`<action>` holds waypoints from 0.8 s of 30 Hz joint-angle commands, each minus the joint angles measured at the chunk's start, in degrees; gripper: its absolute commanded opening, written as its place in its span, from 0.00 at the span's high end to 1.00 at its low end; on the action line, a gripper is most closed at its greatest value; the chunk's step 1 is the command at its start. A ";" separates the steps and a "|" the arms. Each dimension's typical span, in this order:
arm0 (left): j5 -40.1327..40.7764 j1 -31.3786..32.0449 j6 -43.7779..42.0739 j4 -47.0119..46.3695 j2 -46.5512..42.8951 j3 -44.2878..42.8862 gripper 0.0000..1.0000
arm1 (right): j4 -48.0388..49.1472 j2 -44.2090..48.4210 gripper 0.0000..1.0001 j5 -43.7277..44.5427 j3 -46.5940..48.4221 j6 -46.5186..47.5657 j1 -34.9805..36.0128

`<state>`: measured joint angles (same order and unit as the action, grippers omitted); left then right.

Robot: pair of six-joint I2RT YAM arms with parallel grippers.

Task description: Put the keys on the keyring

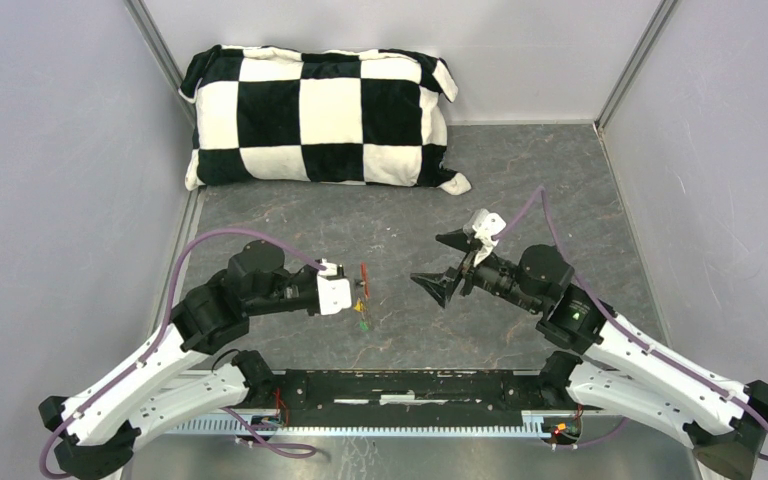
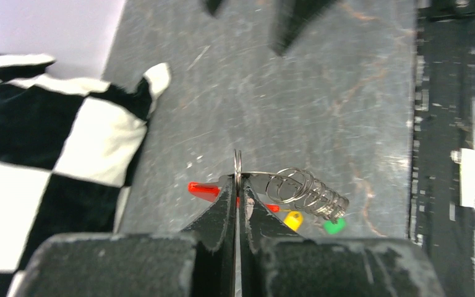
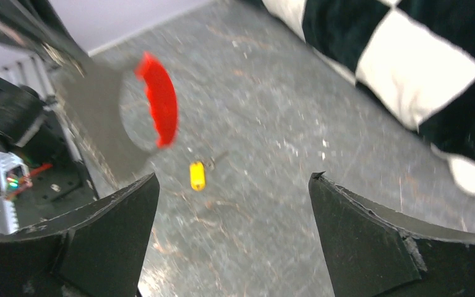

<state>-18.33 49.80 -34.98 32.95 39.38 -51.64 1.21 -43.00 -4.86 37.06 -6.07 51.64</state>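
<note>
**A:** The left gripper (image 2: 237, 185) has its two black fingers pressed together, pinching a thin wire loop of the keyring (image 2: 303, 189). The ring's coiled grey wire lies just to one side of the fingertips.

**B:** What else is near that gripper?

**A:** A red tag (image 2: 203, 190) pokes out on the other side of the fingers. A yellow key (image 2: 293, 219) and a green key (image 2: 333, 226) sit just under the coil. Whether they are threaded onto the wire cannot be told.

**B:** And ahead of it?

**A:** The right gripper (image 1: 443, 265) faces it across the grey table (image 1: 520, 180), jaws spread wide and gripping nothing. It is apart from the keyring. Well beyond both grippers, a black-and-white checked cushion (image 1: 320, 115) lies against the back wall.

**B:** The count?

**A:** Two grippers, two keys, one red tag, one keyring and one cushion.
</note>
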 commanded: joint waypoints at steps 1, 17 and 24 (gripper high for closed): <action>8.70 -2.04 -1.69 -1.16 0.85 -5.22 0.98 | 0.95 -0.19 0.02 6.02 -6.40 -1.50 -0.07; 10.07 -8.75 0.53 5.08 -2.98 -9.77 0.98 | 26.02 -42.56 0.25 10.93 0.84 -10.01 9.05; 7.61 -9.02 1.56 6.79 -4.10 -12.30 0.98 | 25.34 -58.43 0.25 14.79 14.97 -9.45 14.84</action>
<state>-9.17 41.19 -34.72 40.07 35.70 -61.08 23.38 -96.73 6.11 46.19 -15.16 64.77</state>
